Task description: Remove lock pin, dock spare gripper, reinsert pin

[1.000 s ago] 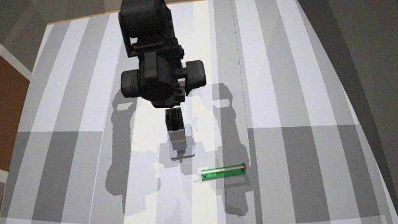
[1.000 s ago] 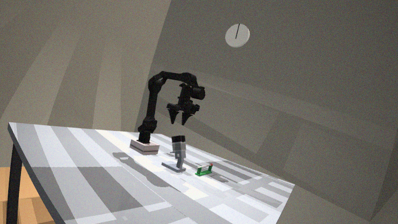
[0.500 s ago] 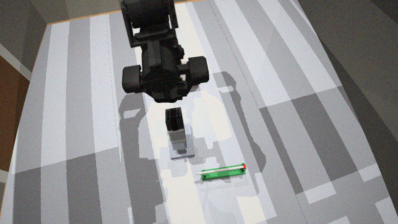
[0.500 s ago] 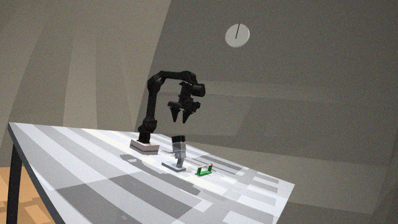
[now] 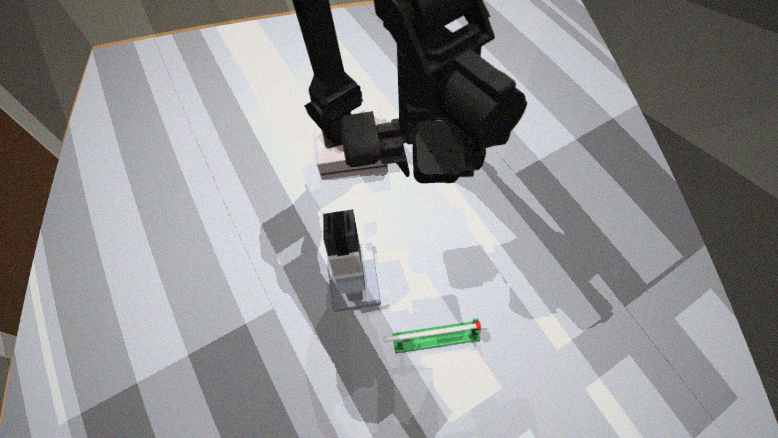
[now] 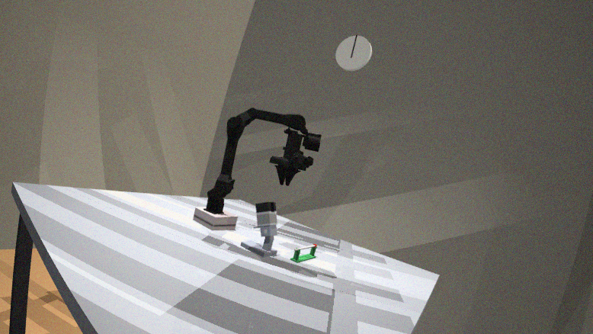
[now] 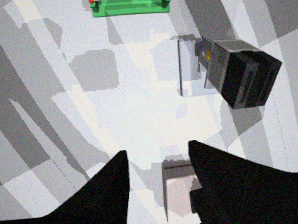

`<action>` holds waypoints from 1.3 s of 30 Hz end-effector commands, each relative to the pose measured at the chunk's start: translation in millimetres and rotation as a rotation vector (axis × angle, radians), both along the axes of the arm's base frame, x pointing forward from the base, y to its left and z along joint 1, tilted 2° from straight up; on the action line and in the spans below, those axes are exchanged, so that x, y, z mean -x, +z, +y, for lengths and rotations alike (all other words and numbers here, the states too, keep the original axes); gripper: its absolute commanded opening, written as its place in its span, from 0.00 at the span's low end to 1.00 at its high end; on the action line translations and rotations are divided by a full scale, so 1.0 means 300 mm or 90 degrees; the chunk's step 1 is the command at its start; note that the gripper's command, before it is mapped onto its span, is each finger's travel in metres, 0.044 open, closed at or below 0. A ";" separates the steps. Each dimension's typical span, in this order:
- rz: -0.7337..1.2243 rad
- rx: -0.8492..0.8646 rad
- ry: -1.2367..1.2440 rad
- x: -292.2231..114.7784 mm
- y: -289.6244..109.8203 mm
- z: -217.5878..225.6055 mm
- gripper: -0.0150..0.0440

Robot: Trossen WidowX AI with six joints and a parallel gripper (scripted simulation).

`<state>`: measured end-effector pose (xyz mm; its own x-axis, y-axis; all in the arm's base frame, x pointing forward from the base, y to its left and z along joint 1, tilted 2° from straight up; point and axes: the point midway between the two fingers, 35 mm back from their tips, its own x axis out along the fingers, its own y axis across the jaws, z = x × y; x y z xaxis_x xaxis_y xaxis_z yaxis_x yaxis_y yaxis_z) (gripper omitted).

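Observation:
The mount [image 5: 353, 298] [image 6: 258, 248] [image 7: 188, 63] stands in the middle of the table. A grey-and-black spare gripper [image 5: 341, 239] [image 6: 265, 211] [image 7: 241, 72] sits upright on top of it. The white lock pin [image 5: 430, 331] [image 6: 306, 248] with a red head lies on a green cradle [image 5: 435, 341] [image 6: 302, 257] [image 7: 129, 7] to the mount's right, apart from it. My gripper [image 5: 405, 164] [image 6: 287, 181] [image 7: 157, 152] hangs high above the table, between the arm's base and the mount. Its fingers stand partly apart with nothing between them.
The arm's pale base block [image 5: 332, 161] [image 6: 215, 219] [image 7: 178, 195] stands behind the mount. The striped table [image 5: 136, 244] [image 6: 124, 257] ends close past the cradle in the exterior view. A round wall disc [image 6: 353, 52] hangs far off.

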<state>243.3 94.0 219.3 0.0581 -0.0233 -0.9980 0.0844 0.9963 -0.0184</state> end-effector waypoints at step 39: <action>0.175 0.154 0.965 -0.570 -0.330 -0.052 0.56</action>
<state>411.4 78.6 124.5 -0.0062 -0.2670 -0.9637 -0.9915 0.1267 -0.0288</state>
